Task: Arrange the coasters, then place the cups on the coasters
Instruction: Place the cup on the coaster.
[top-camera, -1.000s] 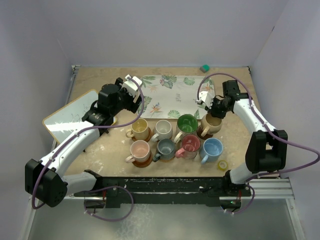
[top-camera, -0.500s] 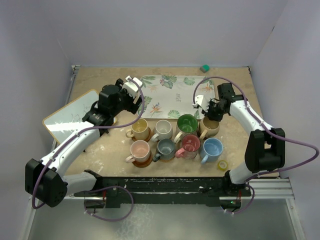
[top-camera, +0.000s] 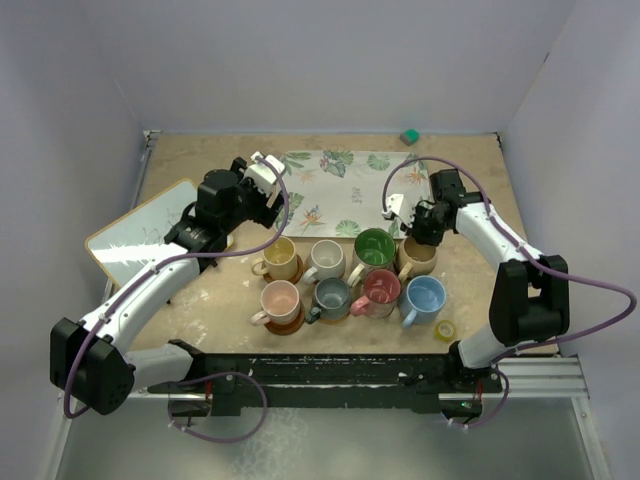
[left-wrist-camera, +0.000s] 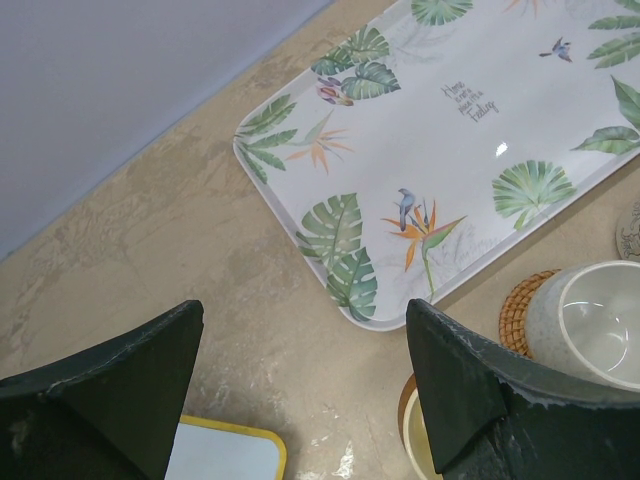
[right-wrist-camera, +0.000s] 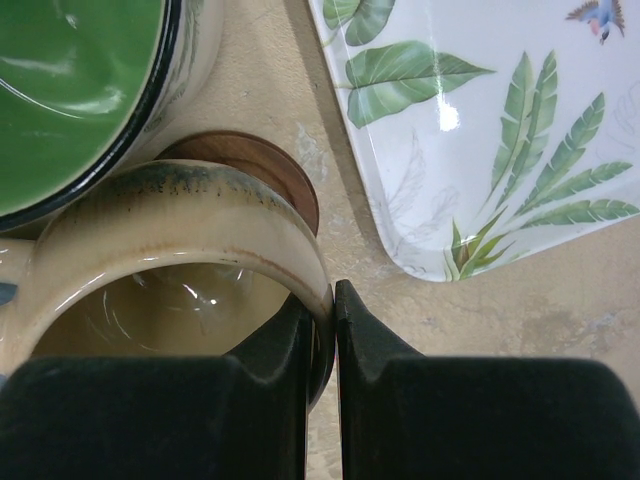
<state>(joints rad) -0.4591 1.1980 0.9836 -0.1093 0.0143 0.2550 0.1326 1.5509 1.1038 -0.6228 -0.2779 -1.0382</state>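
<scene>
The work looks almost finished. All eight cups (top-camera: 332, 295) stand in two rows of four, and coasters (left-wrist-camera: 515, 312) show under several of them (from above I cannot check every one). The last piece seems to be the tan cup (right-wrist-camera: 180, 230), at the 3 o'clock end of the far row. It sits on, or just over, a brown coaster (right-wrist-camera: 250, 155), which peeks out at its 12 o'clock side in the wrist view. The right gripper (right-wrist-camera: 335, 300) bends down onto it with narrow jaws that pinch the rim, as far as I can judge. The left gripper (left-wrist-camera: 305, 320) hangs wide and empty at 10 o'clock from the group, by the tray (left-wrist-camera: 400, 150) corner.
</scene>
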